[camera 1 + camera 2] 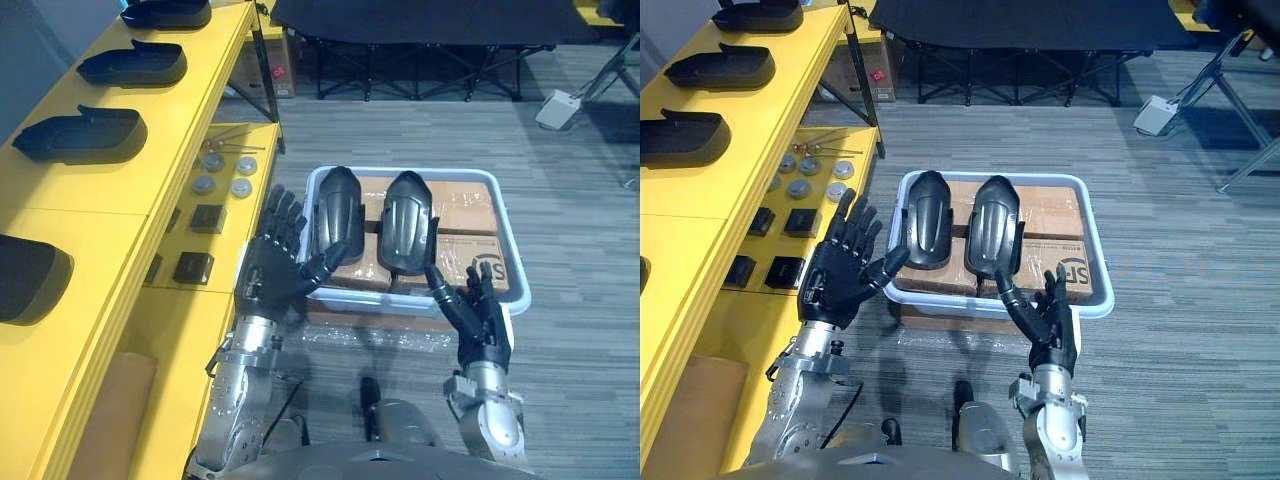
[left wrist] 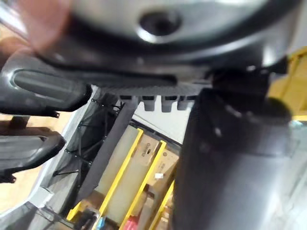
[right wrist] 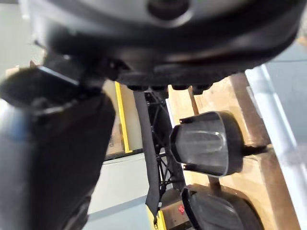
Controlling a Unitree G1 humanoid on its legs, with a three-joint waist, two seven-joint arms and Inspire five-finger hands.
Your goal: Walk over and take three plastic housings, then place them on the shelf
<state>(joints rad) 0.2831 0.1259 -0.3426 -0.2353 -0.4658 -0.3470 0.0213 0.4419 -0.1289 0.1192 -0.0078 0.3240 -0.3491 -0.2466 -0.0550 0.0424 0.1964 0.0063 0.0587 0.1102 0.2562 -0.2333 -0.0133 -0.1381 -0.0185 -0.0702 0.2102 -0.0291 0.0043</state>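
Housings (image 1: 336,215) lie side by side on boxes (image 1: 465,215) in a tray (image 1: 519,290) just beyond both hands, left hand (image 1: 268,270) and right hand (image 1: 482,320) spread wide, holding nothing.

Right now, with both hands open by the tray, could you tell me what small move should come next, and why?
Probably move the right hand to the right housing's right side. The left hand's thumb sits by the left housing's edge, fingers straight, holding nothing. The right hand, also open, is short of the right housing in the tray.
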